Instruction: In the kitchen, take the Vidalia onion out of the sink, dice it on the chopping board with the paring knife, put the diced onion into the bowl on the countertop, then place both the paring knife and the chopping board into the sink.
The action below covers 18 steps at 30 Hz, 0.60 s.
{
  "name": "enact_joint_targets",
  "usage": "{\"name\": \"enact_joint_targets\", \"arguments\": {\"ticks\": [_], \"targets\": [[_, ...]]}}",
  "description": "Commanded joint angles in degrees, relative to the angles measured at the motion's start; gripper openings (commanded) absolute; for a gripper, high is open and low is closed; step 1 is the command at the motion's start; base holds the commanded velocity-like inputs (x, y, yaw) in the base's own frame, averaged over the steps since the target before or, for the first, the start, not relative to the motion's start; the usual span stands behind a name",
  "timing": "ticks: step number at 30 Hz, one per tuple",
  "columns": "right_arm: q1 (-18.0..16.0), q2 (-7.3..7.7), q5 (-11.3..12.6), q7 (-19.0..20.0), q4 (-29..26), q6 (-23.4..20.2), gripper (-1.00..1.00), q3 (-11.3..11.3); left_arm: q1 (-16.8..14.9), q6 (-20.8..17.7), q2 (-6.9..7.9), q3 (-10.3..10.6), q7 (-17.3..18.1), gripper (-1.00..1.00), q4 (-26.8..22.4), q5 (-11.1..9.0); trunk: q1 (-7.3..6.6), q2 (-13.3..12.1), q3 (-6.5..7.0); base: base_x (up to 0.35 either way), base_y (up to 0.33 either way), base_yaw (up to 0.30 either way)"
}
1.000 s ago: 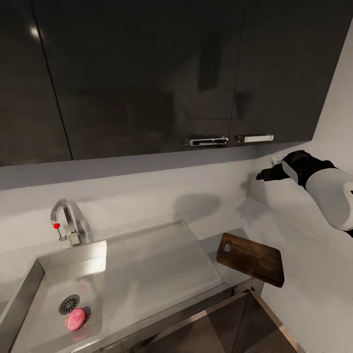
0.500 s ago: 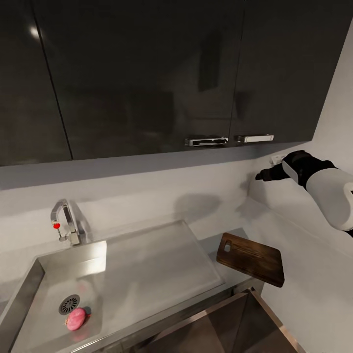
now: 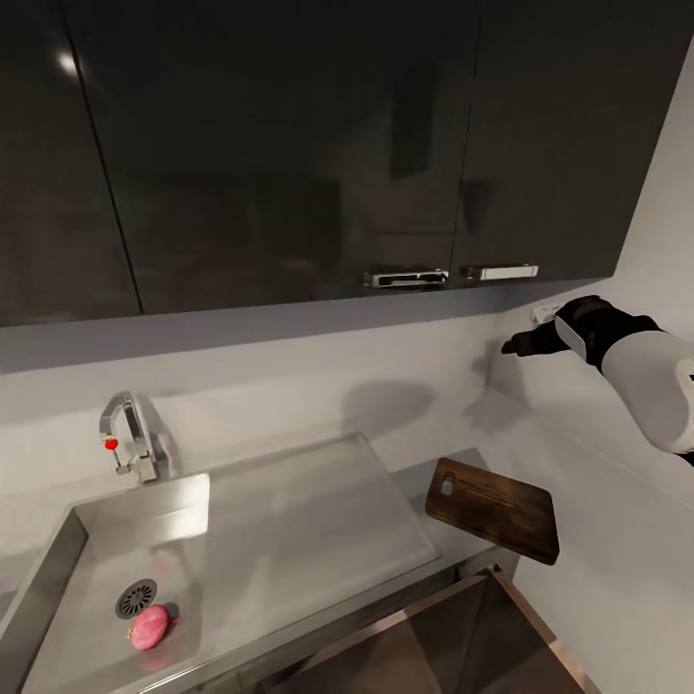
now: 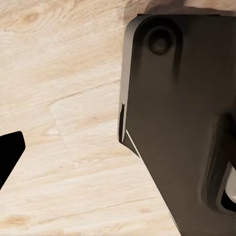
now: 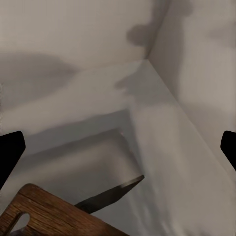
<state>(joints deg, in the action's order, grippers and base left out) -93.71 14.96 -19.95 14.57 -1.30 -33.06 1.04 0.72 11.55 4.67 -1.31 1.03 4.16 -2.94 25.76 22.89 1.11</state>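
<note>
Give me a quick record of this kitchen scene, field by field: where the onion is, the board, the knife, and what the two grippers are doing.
onion: Vidalia onion lies in the sink basin, beside the round drain
board: chopping board flat on the countertop, right of the drainboard, one corner overhanging the front edge
knife: paring knife, dark blade tip projecting past the board's edge; handle hidden
right gripper: right gripper raised near the wall, above the board, fingers spread, holding nothing
left gripper: one fingertip over pale wooden floor; state unclear

Pinkish-red Vidalia onion [image 3: 148,627], dark-brown wood-grain chopping board [image 3: 494,506].
</note>
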Motion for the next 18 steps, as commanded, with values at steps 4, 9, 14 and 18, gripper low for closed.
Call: {"name": "enact_joint_targets", "arguments": {"ticks": [4,9,14,18], "targets": [[0.0,-0.69,-0.6,0.4,-0.1,-0.4,1.0,0.1,0.0,0.2,-0.3,-0.1,0.1,1.0,0.2,-0.3,0.02,0.0,0.0,0.0,0.0,0.0],[0.2,-3.2,-1.0,0.8,0.0,-0.6,1.0,0.1,0.2,0.2,-1.55,-0.1,0.0,1.0,0.2,-0.3,0.02,0.0,0.0,0.0,0.0,0.0],[0.2,-3.2,-1.0,0.8,0.0,-0.6,1.0,0.1,0.2,0.2,-1.55,-0.1,0.0,1.0,0.2,-0.3,0.02,0.0,0.0,0.0,0.0,0.0],[0.2,-3.2,-1.0,0.8,0.0,-0.6,1.0,0.1,0.2,0.2,-1.55,-0.1,0.0,1.0,0.2,-0.3,0.02,0.0,0.0,0.0,0.0,0.0]]}}
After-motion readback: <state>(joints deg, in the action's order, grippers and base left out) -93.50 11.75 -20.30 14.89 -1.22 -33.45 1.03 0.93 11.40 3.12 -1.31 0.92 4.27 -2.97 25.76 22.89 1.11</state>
